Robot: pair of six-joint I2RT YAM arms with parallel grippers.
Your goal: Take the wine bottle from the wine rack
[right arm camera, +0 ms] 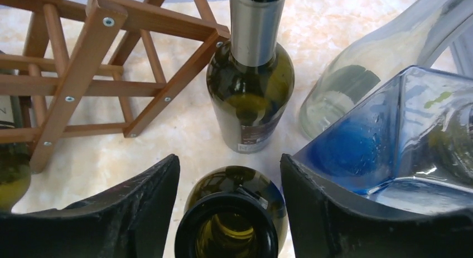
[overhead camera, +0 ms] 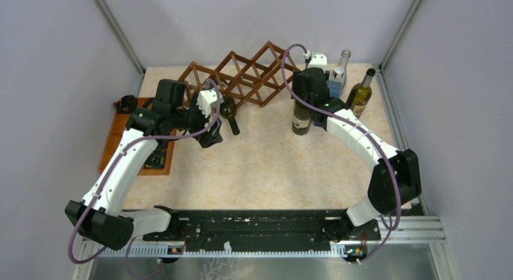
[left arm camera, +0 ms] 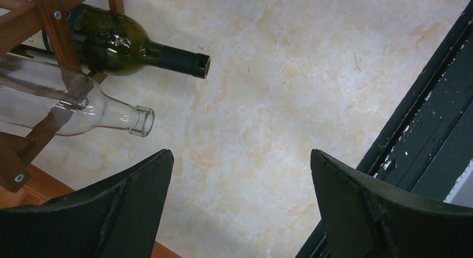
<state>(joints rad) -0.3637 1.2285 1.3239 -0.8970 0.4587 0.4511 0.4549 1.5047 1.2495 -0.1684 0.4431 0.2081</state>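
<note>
The reddish-brown lattice wine rack (overhead camera: 242, 74) (left arm camera: 56, 24) (right arm camera: 83, 63) stands at the back of the table. A dark green wine bottle (overhead camera: 228, 113) (left arm camera: 128, 46) and a clear bottle (left arm camera: 67, 105) lie in its left end, necks pointing out. My left gripper (overhead camera: 210, 133) (left arm camera: 240, 153) hangs open just in front of them, with nothing between its fingers. Another dark green wine bottle (overhead camera: 300, 120) (right arm camera: 228, 224) stands upright on the table, right of the rack. My right gripper (overhead camera: 304, 98) (right arm camera: 228, 157) is open around its neck, a gap showing on both sides.
Close behind the right gripper stand a green bottle with a silver capsule (right arm camera: 251, 85), a clear bottle (right arm camera: 357, 85) and a blue square bottle (overhead camera: 337, 80) (right arm camera: 390, 135). An olive bottle (overhead camera: 361, 92) stands by the right wall. An orange-brown tray (overhead camera: 115, 135) lies at the left.
</note>
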